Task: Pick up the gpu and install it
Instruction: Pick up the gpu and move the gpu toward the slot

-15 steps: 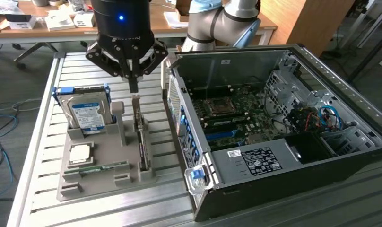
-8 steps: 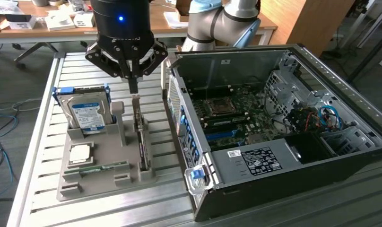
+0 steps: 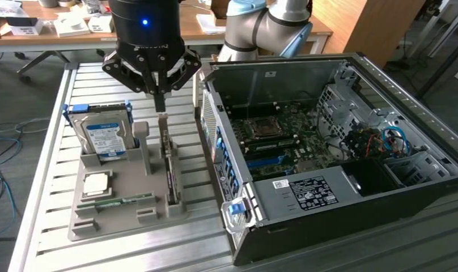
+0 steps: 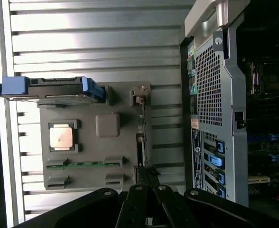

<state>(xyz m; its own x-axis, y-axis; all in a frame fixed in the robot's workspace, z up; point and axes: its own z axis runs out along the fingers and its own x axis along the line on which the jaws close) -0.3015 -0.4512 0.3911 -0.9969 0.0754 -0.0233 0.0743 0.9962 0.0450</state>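
The gpu point(image 3: 169, 170) stands edge-on in a slot of the grey holder point(image 3: 115, 221), its pale bracket end pointing away from the front. My gripper point(image 3: 160, 106) hangs directly over that far end with its fingers pressed together into one thin blade, shut. The tip is just above the bracket, and I cannot tell whether it touches. In the wrist view the gpu point(image 4: 142, 142) is a thin dark line on the holder point(image 4: 125, 107), running toward the black linkage of my gripper point(image 4: 148, 211).
An open computer case point(image 3: 410, 164) lies on the exterior view's right with its motherboard point(image 3: 278, 139) exposed. The holder also carries a blue-labelled hard drive point(image 3: 104, 136), a processor chip point(image 3: 96, 184) and a green memory stick point(image 3: 115, 201). All rest on a slatted metal table point(image 3: 100, 79).
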